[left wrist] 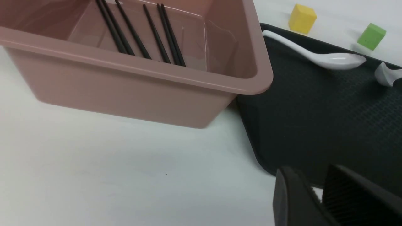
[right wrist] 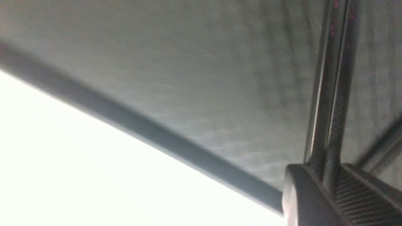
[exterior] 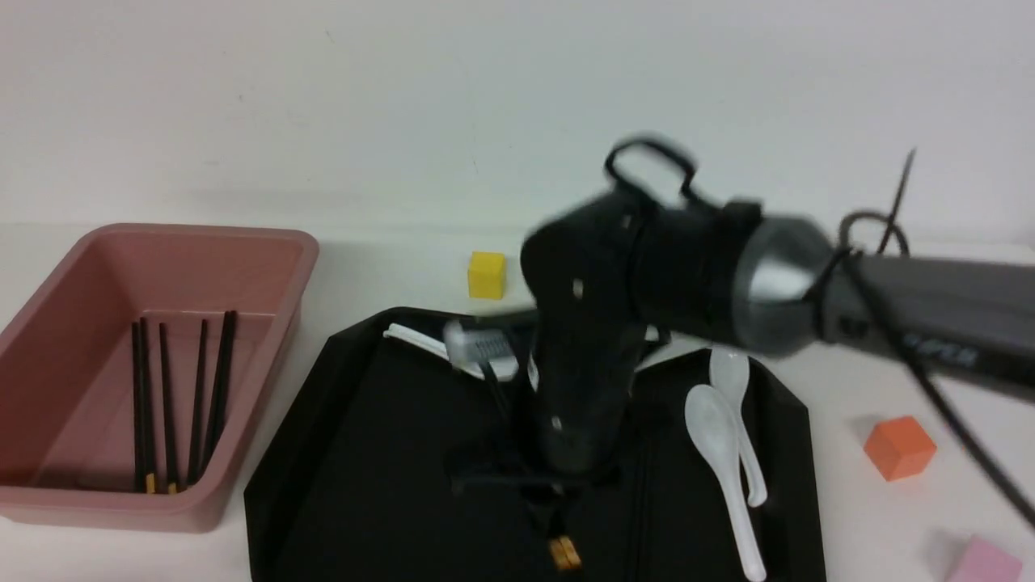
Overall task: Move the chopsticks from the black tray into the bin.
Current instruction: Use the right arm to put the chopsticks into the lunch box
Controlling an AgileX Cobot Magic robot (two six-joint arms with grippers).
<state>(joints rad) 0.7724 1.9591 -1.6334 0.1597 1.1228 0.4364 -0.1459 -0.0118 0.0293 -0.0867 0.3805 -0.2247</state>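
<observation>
Right tool (right wrist: 326, 177): you have its jaws pressed together on the chopstick pair (right wrist: 329, 94), both sticks side by side between the ribbed pads. The front view shows it pointing down over the middle of the black tray (exterior: 364, 453).
Left tool (left wrist: 317, 201): your jaws here stand slightly apart with nothing between them, above the tray's near-left corner and the tabletop (left wrist: 94, 163), close to the bin (left wrist: 125, 66).
Chopstick pair: its gold-tan ends show at the tray's near edge, nearest the robot. Blur keeps you from telling whether the sticks are lifted off the tray floor.
Binned chopsticks (exterior: 170, 404): several lie lengthwise on the bin floor, with gold-tan ends showing at the near wall.
Bin: it sits on the tabletop just beside the tray's left side.
Spoons: one white spoon (exterior: 416, 339) lies along the tray's far rim, partly behind the arm. Two more spoons (exterior: 711, 420) lie together on the tray's right side, bowls away from the robot.
Blocks: a yellow block (exterior: 487, 275) sits beyond the tray. A green block (left wrist: 371, 36) shows near it in the left wrist view. An orange block (exterior: 899, 446) and a pink block (exterior: 982, 562) sit to the tray's right.
</observation>
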